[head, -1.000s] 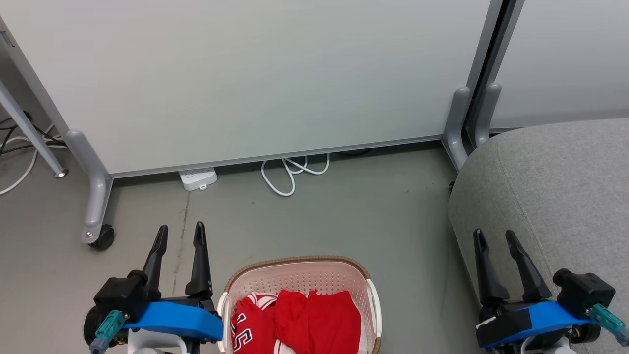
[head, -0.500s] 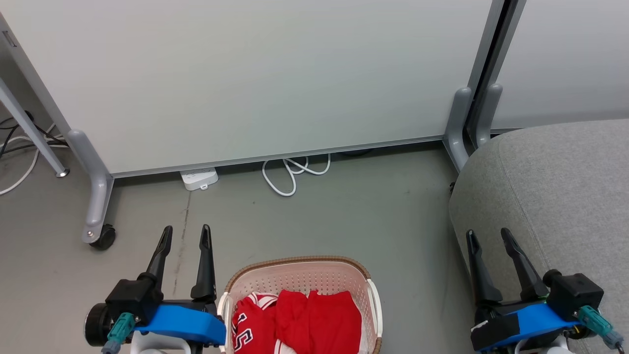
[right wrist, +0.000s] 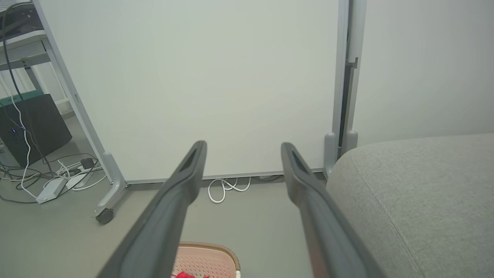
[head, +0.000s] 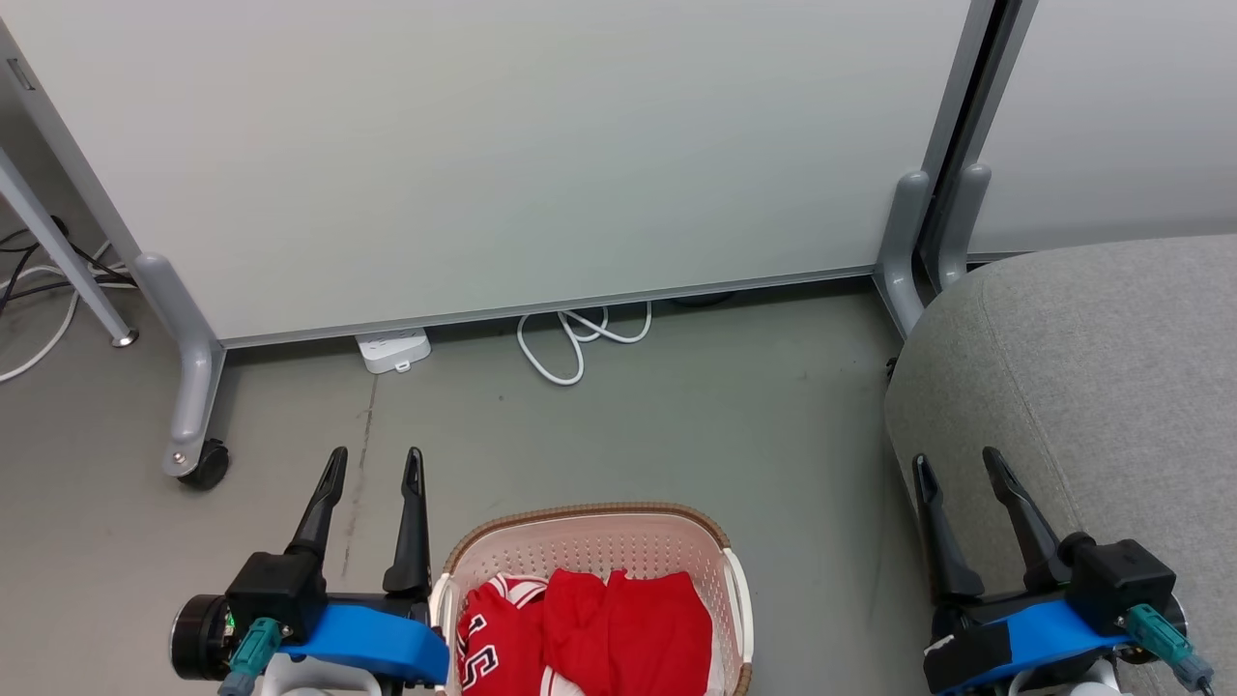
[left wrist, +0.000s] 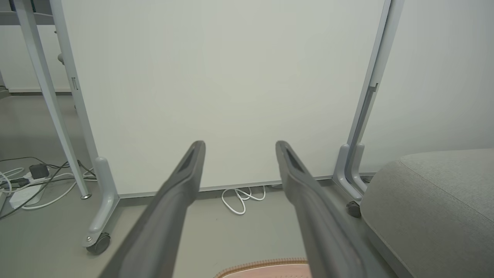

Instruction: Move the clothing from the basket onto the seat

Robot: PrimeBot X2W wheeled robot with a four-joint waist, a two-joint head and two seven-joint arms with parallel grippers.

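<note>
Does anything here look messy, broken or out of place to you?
Nothing looks damaged or spilled. The clothing lies bunched inside the basket, which stands upright on the floor near the seat. The only untidy bits are a loose white cable looped on the floor under the partition and a tangle of cables on the floor at the left.

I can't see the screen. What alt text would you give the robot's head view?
An oval pink plastic laundry basket holding soft red clothing stands on the grey floor, beside the open left gripper. The open right gripper hangs by a large grey woven-fabric seat on the right; a white wheeled partition panel stands behind.
</note>
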